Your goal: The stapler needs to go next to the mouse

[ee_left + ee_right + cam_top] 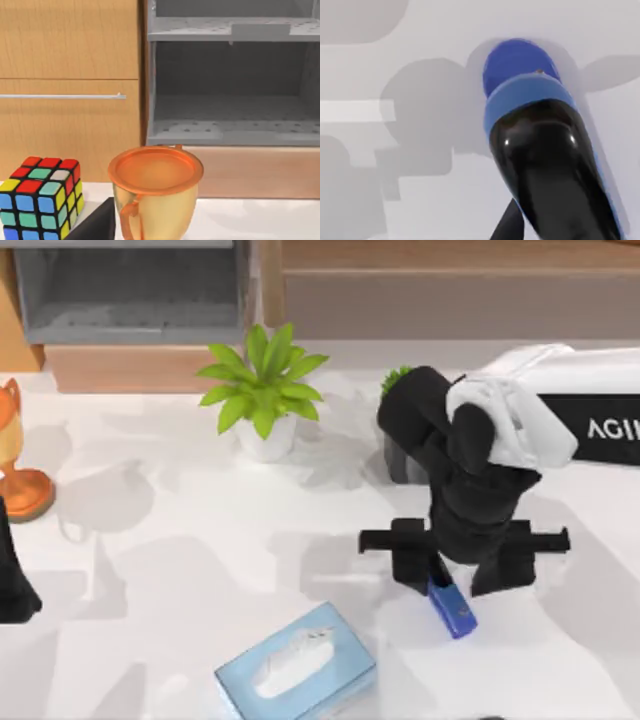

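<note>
The stapler (453, 609) is a small bright-blue bar lying at an angle on the white table, right of centre near the front. My right gripper (457, 575) hangs over its far end, open, with one black finger on each side of it. From the right wrist camera the stapler (520, 85) appears close up, blue with a glossy black top. The mouse is out of view. My left arm (14, 585) is parked at the table's left edge.
A light-blue tissue box (296, 665) lies at the front, left of the stapler. A potted plant (262, 390) stands at the back centre. At the far left are an orange cup (155, 195) and a colour cube (40, 197). A grey shelf (230, 130) is behind.
</note>
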Tool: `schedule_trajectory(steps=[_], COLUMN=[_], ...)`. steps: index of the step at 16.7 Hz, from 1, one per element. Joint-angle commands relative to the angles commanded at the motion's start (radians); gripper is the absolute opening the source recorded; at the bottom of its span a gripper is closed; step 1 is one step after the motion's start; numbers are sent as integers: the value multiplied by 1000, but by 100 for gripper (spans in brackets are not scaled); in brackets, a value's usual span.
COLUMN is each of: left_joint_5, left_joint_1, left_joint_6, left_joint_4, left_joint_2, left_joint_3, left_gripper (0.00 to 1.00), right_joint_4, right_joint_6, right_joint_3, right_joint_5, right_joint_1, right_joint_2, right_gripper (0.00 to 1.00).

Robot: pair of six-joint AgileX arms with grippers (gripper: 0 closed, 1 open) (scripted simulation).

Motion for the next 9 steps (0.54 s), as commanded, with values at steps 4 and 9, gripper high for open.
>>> schedule_trajectory(steps=[4, 9], left_joint_5=[0, 0], left_joint_1=[0, 0], left_joint_6=[0, 0], left_joint_4=[0, 0], left_joint_2=[0, 0], left_joint_3=[0, 0], left_gripper=[100, 100], right_joint_4=[0, 0], right_joint_6=[0, 0], right_joint_3=[0, 0], right_joint_5=[0, 0], right_joint_1=[0, 0], right_joint_2=[0, 0], right_gripper=[100, 100])
